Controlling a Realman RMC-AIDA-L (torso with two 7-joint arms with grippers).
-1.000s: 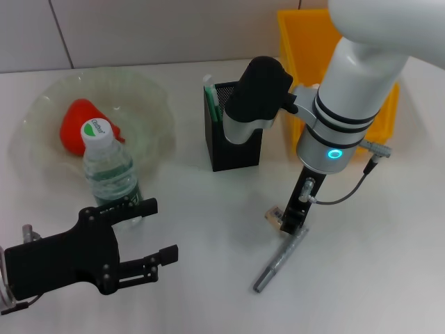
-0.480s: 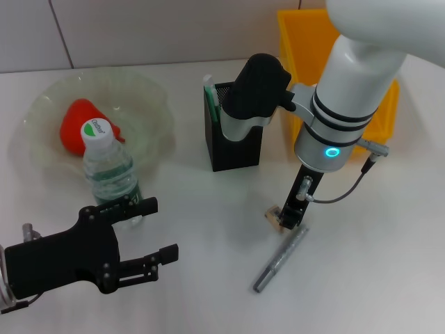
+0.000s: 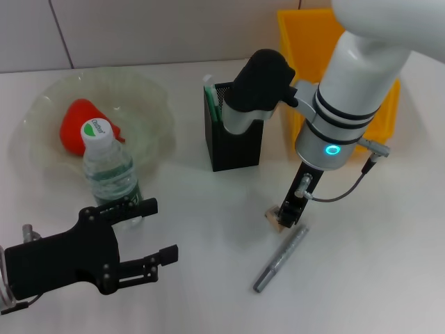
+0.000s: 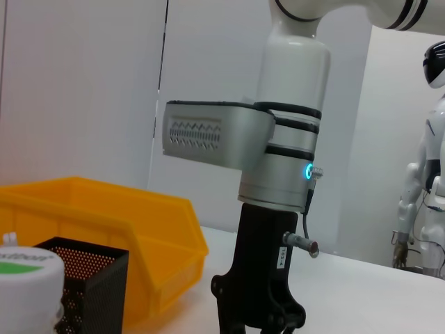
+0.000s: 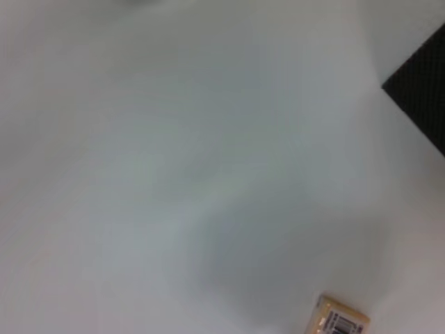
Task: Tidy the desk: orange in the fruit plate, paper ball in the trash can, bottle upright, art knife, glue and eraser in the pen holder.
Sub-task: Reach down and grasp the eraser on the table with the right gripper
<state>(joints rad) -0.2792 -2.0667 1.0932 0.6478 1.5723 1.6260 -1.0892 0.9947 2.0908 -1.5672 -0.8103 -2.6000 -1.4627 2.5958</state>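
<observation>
One barcode label on eraser (image 5: 338,321)

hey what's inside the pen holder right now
In the pen holder, a green-and-white stick stands at one corner. The right arm's wrist housing covers most of the opening in the head view, so the rest of the inside is hidden. The eraser lies outside, on the table.
</observation>
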